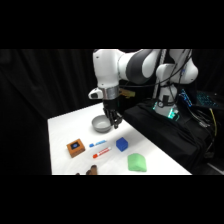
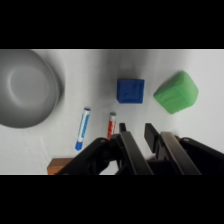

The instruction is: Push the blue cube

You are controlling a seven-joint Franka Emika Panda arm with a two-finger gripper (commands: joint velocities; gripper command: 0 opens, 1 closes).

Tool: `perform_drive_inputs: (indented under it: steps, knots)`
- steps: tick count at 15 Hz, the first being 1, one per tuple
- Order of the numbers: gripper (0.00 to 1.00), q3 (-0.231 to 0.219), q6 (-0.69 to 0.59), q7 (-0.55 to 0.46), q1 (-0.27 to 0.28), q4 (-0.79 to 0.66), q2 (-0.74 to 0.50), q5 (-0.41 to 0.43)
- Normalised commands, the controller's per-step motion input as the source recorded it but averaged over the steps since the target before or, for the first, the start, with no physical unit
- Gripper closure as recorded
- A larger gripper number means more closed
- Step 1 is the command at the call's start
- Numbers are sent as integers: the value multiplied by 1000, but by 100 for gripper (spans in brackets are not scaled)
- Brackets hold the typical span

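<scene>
The blue cube [image 1: 121,144] sits on the white table, right of centre; the wrist view has the cube [image 2: 130,91] just beyond the fingertips. My gripper [image 1: 115,123] hangs above the table beside the grey bowl [image 1: 102,124], up and left of the cube and clear of it. Seen from the wrist, the gripper [image 2: 136,131] is open, its two black fingers apart with nothing between them. A green wedge [image 2: 176,92] lies just to the right of the cube.
Left of the cube lie a thin blue stick [image 1: 98,144] and a red stick [image 1: 101,153]. A brown block with a blue square [image 1: 76,147] stands further left. The green wedge [image 1: 136,162] is near the front edge. Black gear borders the table's right side.
</scene>
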Motion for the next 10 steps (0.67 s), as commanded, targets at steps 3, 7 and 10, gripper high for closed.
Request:
perform_drive_inputs:
  steps: [3, 7, 10]
  knots:
    - [98, 52, 310, 76, 38, -182, 24, -45]
    - [96, 52, 268, 86, 40, -108, 83, -47]
    - [93, 55, 231, 93, 37, -98, 80, -43]
